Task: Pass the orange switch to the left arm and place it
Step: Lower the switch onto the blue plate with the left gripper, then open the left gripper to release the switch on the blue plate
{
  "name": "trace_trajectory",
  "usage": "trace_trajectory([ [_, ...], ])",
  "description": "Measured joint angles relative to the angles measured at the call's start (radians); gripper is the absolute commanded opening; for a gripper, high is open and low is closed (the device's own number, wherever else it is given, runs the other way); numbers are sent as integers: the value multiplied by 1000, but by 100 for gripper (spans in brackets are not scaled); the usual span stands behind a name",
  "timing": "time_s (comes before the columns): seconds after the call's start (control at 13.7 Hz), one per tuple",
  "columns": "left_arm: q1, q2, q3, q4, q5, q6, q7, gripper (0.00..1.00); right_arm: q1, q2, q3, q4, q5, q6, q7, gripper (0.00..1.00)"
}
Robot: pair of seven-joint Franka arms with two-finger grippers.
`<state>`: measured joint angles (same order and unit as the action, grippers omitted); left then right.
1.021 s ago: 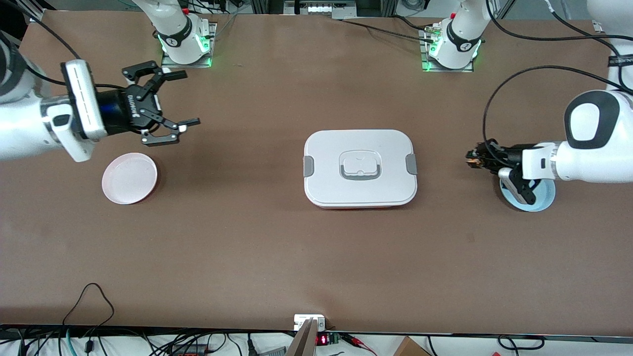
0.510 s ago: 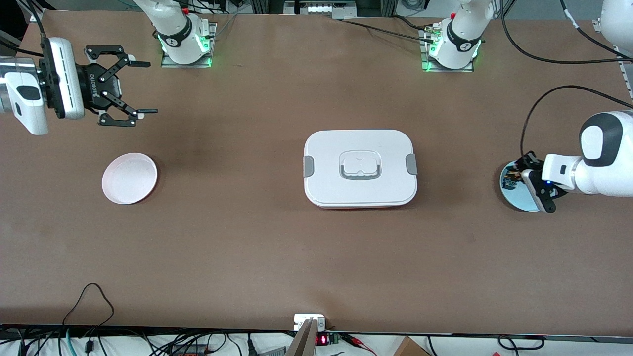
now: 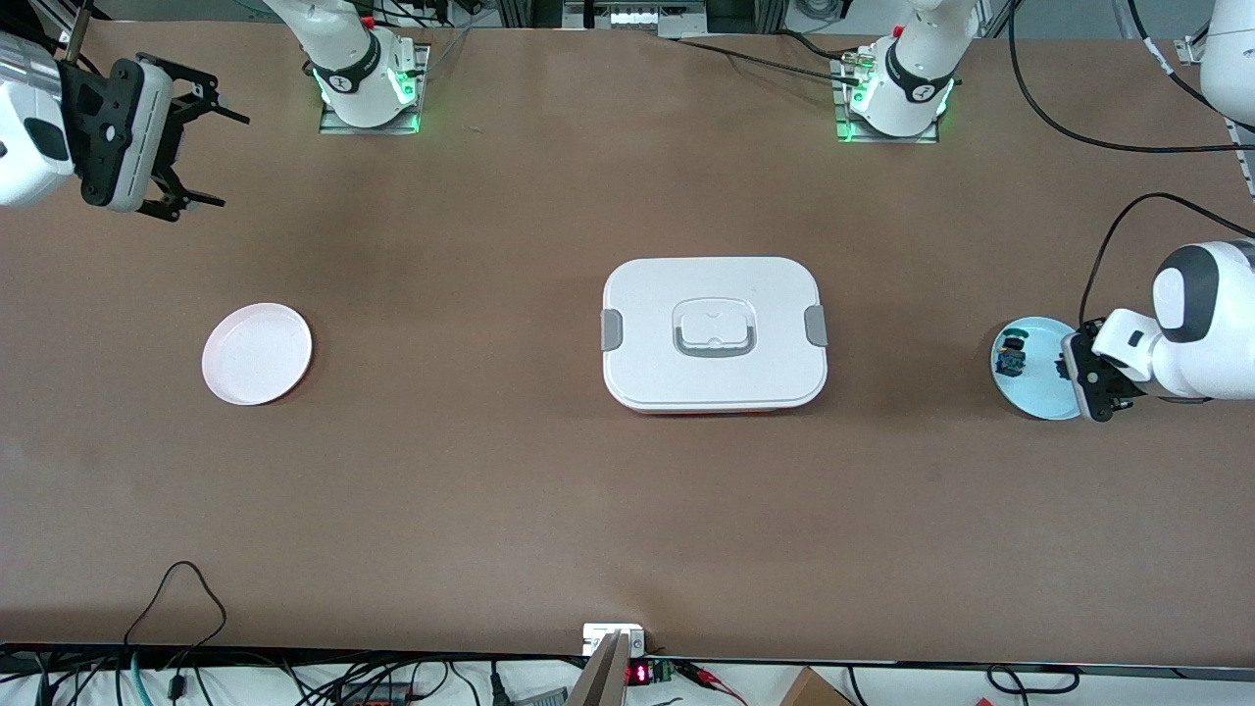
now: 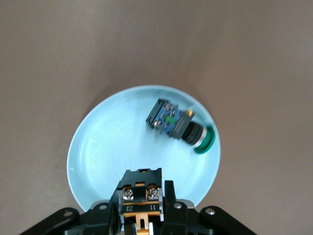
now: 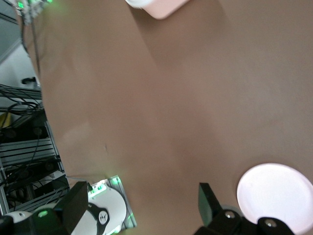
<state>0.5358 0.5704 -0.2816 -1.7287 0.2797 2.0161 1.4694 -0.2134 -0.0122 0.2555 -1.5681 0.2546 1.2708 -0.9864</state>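
Two plates, one box between them.
Left gripper point(image 4: 142, 215) hangs over the blue plate point(image 3: 1039, 397), jaws clamped on the orange switch point(image 4: 141, 196) (a blue-green component point(image 4: 178, 128) lies in the plate). Mid-table sits the box point(image 3: 714, 331); toward the right arm's end, the white plate point(image 3: 257, 353), with the right gripper point(image 3: 201, 157) raised, jaws wide, empty.
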Motion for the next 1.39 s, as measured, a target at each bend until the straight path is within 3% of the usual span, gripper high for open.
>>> trace_trajectory([
  [0.29, 27, 36, -1, -2, 0, 76, 105, 12, 55, -8, 4, -7, -148, 19, 160, 100],
  [0.73, 27, 82, -5, -5, 0, 128, 207, 13, 116, -43, 8, -48, -195, 38, 476, 100],
  [0.95, 29, 99, -5, -6, 0, 130, 211, 14, 116, -43, 8, -65, -261, 92, 521, 100],
  [1.24, 50, 118, -4, -6, 0, 153, 269, 26, 115, -3, -1, -74, -324, 222, 544, 100],
  [1.31, 52, 118, -4, -6, 0, 153, 281, 53, 116, 5, -9, -74, -324, 230, 548, 100],
  [1.39, 52, 118, -6, -5, 0, 153, 290, 100, 116, 7, -17, -74, -324, 235, 550, 100],
])
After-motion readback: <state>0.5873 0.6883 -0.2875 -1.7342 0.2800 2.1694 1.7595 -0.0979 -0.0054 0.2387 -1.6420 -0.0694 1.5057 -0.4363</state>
